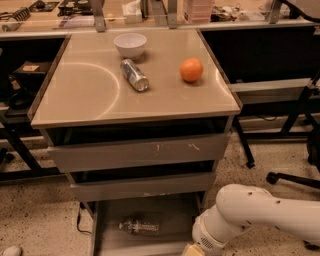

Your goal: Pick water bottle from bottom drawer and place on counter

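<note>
The white arm (260,215) bends low from the right, its gripper (192,250) at the front-right corner of the bottom drawer (172,225), apart from the water bottle (139,227); whether it is open cannot be told.

Only one camera here. It sits up high in front of the cabinet (135,152) and tilts down, so you look across the counter (90,95) to the cluttered bench (150,15) behind, and into the open bottom drawer (172,220) near the lower edge. It's fairly close, and the cabinet fills most of the frame. The arm (270,215) comes in from the lower right, with the gripper (192,249) mostly cut off at the bottom edge.
</note>
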Tool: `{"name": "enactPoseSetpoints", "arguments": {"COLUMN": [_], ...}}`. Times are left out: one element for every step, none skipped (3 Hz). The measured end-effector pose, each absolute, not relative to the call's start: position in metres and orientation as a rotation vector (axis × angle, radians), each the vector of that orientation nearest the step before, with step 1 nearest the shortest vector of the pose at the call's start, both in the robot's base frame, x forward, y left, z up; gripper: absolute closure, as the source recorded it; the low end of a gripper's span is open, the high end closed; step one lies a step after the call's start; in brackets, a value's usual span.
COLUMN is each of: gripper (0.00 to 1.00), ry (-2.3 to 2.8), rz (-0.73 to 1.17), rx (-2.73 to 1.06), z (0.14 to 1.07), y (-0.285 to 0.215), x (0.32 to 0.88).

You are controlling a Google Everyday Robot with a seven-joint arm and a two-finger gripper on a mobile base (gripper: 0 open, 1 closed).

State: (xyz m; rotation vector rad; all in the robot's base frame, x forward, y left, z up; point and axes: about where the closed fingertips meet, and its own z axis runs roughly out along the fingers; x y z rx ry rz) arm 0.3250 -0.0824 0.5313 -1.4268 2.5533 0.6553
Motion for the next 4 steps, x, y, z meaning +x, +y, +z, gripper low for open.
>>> {"name": "enactPoseSetpoints", "arguments": {"gripper": [0.0, 0.0, 0.0, 0.0], "ry": [2.557, 2.533, 2.477, 2.441], "rz": [0.674, 0.731, 0.802, 0.883], "rx": [-1.419, -1.371, -1.311, -1.274], "z": [0.525, 0.49, 0.452, 0.419], "y": [-0.081, -0.072, -0.057, -0.041], "x": [0.323, 0.325, 0.342, 0.358]}}
